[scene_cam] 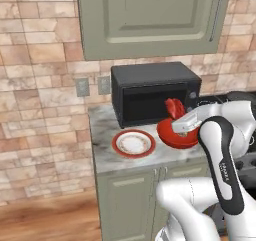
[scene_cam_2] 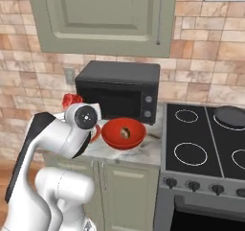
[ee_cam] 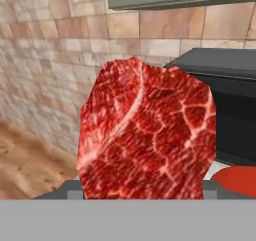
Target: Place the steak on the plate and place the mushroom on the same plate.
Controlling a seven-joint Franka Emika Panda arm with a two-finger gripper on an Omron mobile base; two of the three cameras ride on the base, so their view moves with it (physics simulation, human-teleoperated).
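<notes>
My gripper [scene_cam: 176,114] is shut on the steak [ee_cam: 147,130], a red marbled slab held upright in the air. In the left base view the steak [scene_cam: 174,107] [scene_cam_2: 72,99] hangs in front of the microwave, above the left edge of the solid red bowl [scene_cam: 172,133] [scene_cam_2: 123,133]. The mushroom [scene_cam_2: 125,132], a tan-brown lump, lies inside that bowl. The white plate [scene_cam: 133,143] with its red-orange rim lies bare on the counter, left of the bowl and lower left of the steak. The fingertips show on both sides of the steak in the hand view.
A black microwave [scene_cam: 155,92] [scene_cam_2: 119,88] stands at the back of the marble counter [scene_cam: 105,135], under a green wall cabinet [scene_cam: 150,20]. A stove [scene_cam_2: 206,144] with black burners adjoins the counter on the right. My own arm [scene_cam: 220,155] covers the counter's right side.
</notes>
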